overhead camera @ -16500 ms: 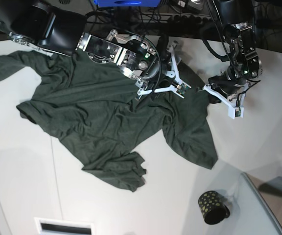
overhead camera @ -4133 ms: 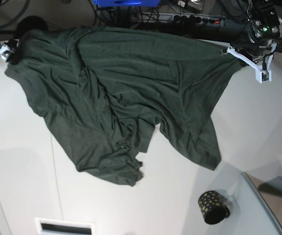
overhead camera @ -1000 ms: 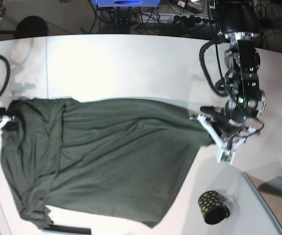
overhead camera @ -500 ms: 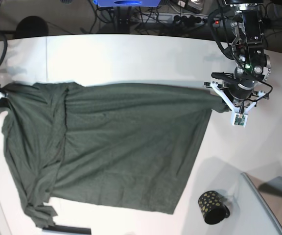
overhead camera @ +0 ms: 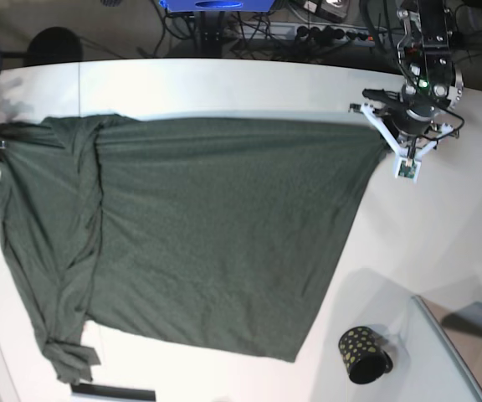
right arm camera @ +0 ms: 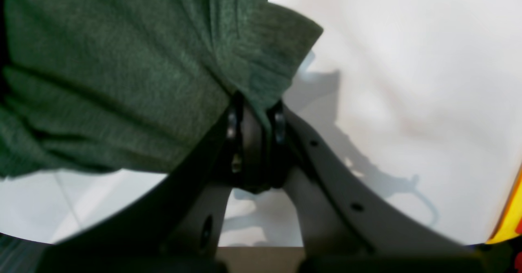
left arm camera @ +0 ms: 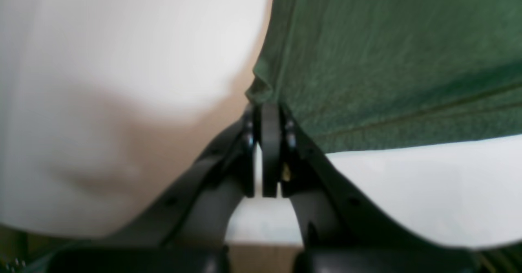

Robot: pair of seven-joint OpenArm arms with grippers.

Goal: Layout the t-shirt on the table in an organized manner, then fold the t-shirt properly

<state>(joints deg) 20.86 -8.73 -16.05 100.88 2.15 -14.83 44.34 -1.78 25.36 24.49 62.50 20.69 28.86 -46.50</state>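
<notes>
**Soft cloth held at two corners, stretched over the table**

My left gripper (left arm camera: pixel 267 118) is clenched on one corner of the t-shirt (overhead camera: pixel 207 234), and my right gripper (right arm camera: pixel 255 114) is clenched on the opposite corner. In both wrist views the jaws are pressed together with a small bunch of green fabric pinched between the tips. In the base view the left gripper (overhead camera: pixel 392 138) is at the far right end of the upper edge; the right one is at the left border of that view and almost out of it.

The t-shirt lies spread on the table (overhead camera: pixel 224 88), its upper edge pulled into a nearly straight line between my two grippers. The main part is quite flat. The side near my right gripper is not — there the fabric is doubled in long folds, and it ends in a crumpled lump at the lower corner.

I judge the cloth to be thin, light and very soft. It has no stiffness, so it follows only where I pull, and any loose part sags or bunches. It seems not slippery on the white surface, because it stays stretched. It is not fragile, but a small pinch can slip out if I pull too hard.

For the flattening, the hems and the corners are the good places to take hold — an edge gives two layers to pinch. The small black cup (overhead camera: pixel 364 354) stands near the lower corner of the cloth, apart from it, and I should not drag the fabric over it.
</notes>
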